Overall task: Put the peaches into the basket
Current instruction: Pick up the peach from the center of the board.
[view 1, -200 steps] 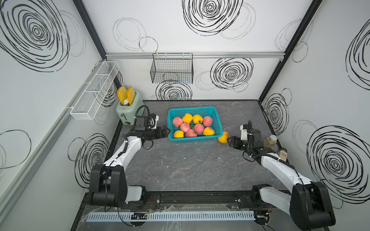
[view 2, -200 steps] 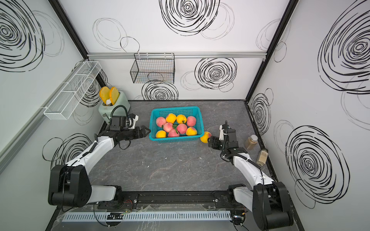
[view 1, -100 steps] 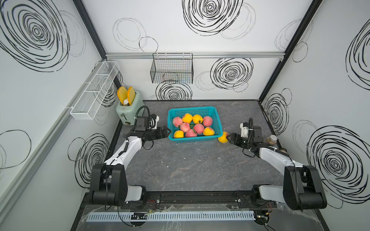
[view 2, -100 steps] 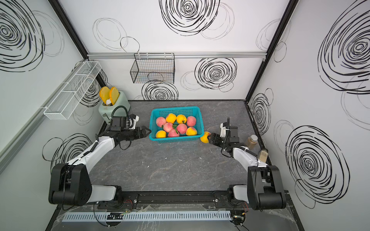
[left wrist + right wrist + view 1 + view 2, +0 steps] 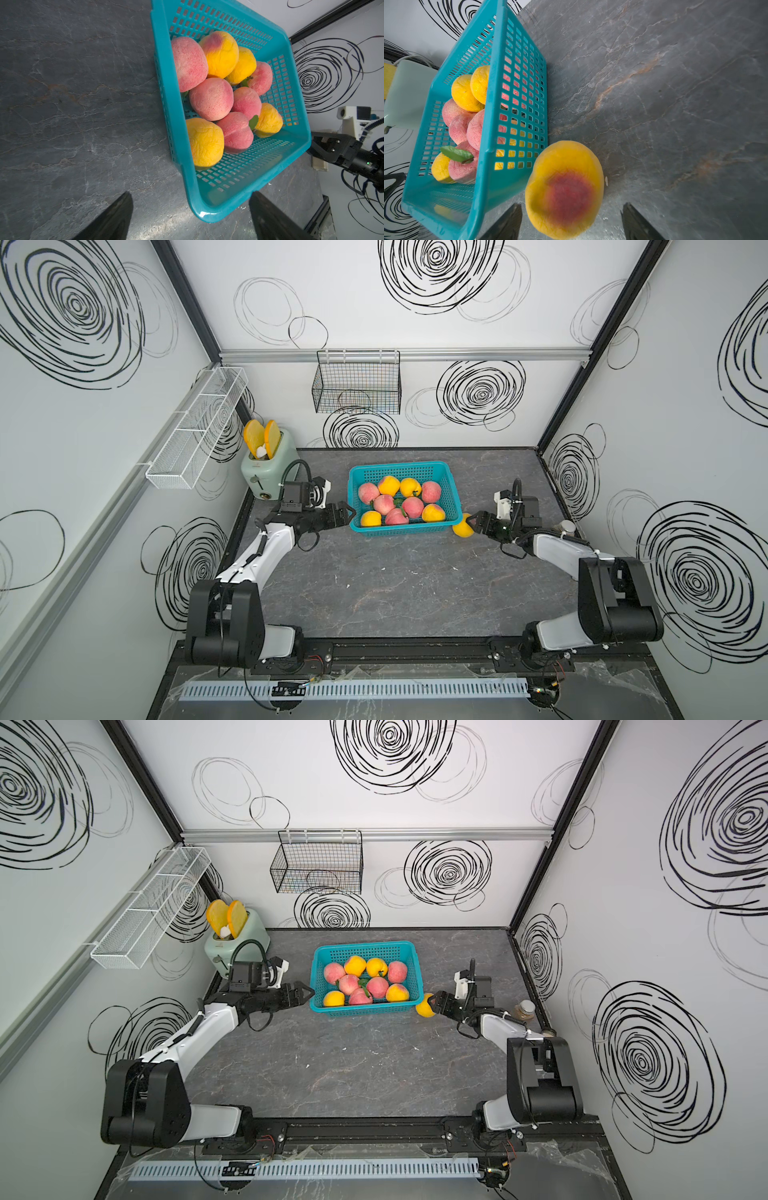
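Currently nine peaches (image 5: 412, 507) lie in the basket (image 5: 399, 467), one yellow peach (image 5: 461, 529) outside.

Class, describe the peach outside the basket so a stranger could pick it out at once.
Find the rectangular teal-blue plastic lattice basket on the dark grey stone-look tabletop. Just outside its near corner on the robot's right lies a round yellow-orange toy peach with a red blush. It alone lies on the tabletop; the other peaches are inside the basket.
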Tool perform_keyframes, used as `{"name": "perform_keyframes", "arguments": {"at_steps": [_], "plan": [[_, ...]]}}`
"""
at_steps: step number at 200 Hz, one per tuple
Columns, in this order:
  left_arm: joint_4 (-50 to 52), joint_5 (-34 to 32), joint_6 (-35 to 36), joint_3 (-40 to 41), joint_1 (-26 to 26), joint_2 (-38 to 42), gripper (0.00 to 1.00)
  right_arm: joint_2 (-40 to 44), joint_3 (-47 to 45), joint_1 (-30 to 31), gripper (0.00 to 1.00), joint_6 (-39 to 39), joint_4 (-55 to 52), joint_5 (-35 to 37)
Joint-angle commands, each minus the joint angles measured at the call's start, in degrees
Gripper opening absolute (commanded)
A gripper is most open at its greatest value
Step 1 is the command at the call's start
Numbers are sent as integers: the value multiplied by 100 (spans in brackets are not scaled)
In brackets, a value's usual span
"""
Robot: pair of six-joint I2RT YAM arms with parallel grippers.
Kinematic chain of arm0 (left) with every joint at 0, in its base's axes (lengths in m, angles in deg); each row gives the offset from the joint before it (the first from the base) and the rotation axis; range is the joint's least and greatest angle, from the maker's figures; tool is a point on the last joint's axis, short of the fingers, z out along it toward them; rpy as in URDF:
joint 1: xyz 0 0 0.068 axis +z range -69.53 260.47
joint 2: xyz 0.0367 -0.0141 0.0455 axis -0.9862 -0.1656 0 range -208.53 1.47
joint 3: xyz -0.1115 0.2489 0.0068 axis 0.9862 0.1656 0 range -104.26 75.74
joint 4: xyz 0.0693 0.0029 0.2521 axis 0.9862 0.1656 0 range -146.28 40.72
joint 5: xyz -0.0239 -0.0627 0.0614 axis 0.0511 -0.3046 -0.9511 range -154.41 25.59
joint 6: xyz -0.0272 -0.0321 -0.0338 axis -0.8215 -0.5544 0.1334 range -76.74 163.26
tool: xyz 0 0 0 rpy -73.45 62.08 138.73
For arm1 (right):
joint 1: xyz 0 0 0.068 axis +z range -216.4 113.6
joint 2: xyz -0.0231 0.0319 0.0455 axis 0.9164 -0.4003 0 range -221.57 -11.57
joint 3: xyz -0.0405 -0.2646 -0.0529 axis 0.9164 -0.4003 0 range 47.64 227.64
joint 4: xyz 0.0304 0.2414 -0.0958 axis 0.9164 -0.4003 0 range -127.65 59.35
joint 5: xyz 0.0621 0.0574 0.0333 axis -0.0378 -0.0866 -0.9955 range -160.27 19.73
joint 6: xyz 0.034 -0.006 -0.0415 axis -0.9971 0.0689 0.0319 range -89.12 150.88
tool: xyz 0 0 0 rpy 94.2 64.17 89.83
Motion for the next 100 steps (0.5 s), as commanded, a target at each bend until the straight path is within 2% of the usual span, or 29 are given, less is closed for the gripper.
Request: {"name": "perform_keyframes", "arguments": {"at_steps": [1,79,100], "plan": [[-250,89,-14,38,26,-24,91,-119,177,-5,79,-81,193,-178],[-267,140,-28,42,36,-24,91,-785,329,141,78,-232,506,-418],[-266,123,-29,47,35,-19,91,-823,309,148,74,-221,537,-418]]}}
